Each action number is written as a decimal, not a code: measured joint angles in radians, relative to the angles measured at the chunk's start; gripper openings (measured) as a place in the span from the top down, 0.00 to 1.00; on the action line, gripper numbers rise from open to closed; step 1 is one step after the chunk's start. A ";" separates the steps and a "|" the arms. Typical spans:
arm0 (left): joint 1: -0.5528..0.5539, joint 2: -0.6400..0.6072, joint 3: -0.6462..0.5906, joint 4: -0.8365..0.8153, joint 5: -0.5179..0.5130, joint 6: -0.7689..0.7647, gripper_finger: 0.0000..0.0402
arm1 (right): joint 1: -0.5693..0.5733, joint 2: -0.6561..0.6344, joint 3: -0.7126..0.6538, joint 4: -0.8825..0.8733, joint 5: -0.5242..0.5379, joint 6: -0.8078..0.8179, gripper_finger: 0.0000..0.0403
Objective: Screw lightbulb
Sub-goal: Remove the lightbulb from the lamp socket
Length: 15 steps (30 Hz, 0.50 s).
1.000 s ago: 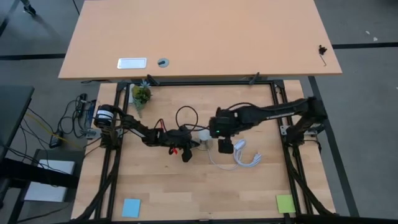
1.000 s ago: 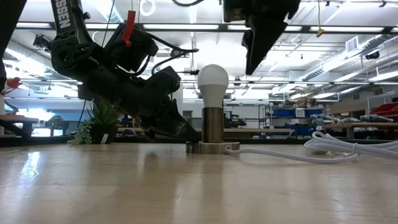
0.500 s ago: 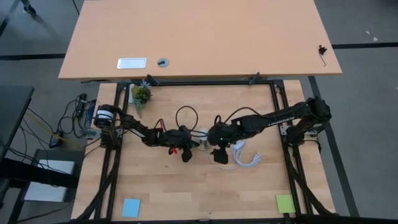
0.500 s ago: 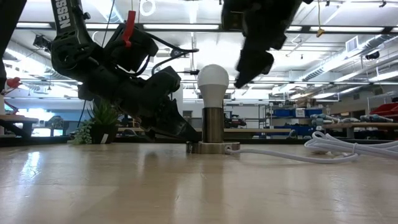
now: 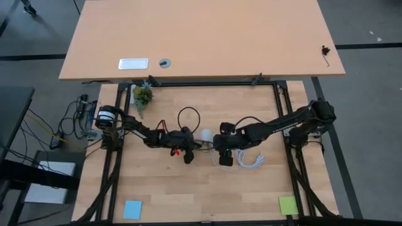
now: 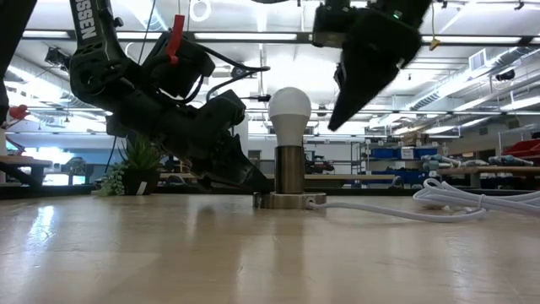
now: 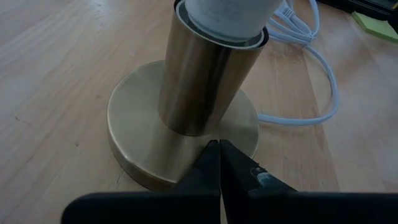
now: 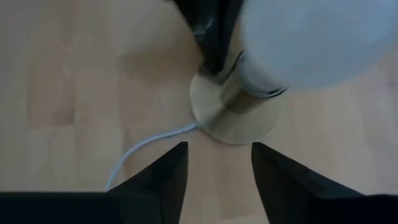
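The white lightbulb (image 6: 289,110) stands upright in a brass socket tube (image 7: 205,81) on a round brass base disc (image 7: 143,124), mid-table (image 5: 205,134). My left gripper (image 7: 219,147) is shut, low at the base's left side (image 6: 253,181). My right gripper (image 8: 217,149) is open and empty. It hangs above and to the right of the bulb (image 6: 337,118), its fingers slanting down toward it without touching. My left gripper rests its shut fingertips on the top face of the base disc (image 7: 239,134), right beside the foot of the socket tube. The fingers come in slanting down from the table's left. The base lies flat on the table.
A white cable runs from the base to a coiled bundle (image 5: 248,158) on the right (image 6: 472,198). A small plant (image 5: 142,95) stands at the far left. A blue note (image 5: 132,209) and a green note (image 5: 287,204) lie near the front edge.
My right gripper has moved toward the table's near edge and come down, tipping so that its fingers slant toward the bulb. The bulb, the socket and my left gripper have stayed still.
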 joint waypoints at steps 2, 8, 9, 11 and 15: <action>0.000 0.000 0.000 0.000 0.002 0.000 1.00 | 0.006 0.000 -0.044 0.051 -0.001 -0.001 0.57; 0.000 0.000 0.000 0.000 0.005 0.000 1.00 | 0.008 -0.020 -0.225 0.352 0.020 0.020 0.64; 0.000 0.000 0.000 0.001 0.005 0.000 1.00 | 0.008 -0.023 -0.257 0.435 0.021 0.022 0.65; 0.000 0.000 0.000 0.001 0.005 0.000 1.00 | 0.008 -0.031 -0.320 0.569 0.025 0.023 0.67; 0.000 0.000 0.000 0.003 0.006 0.000 1.00 | 0.019 -0.033 -0.440 0.859 0.062 0.024 0.72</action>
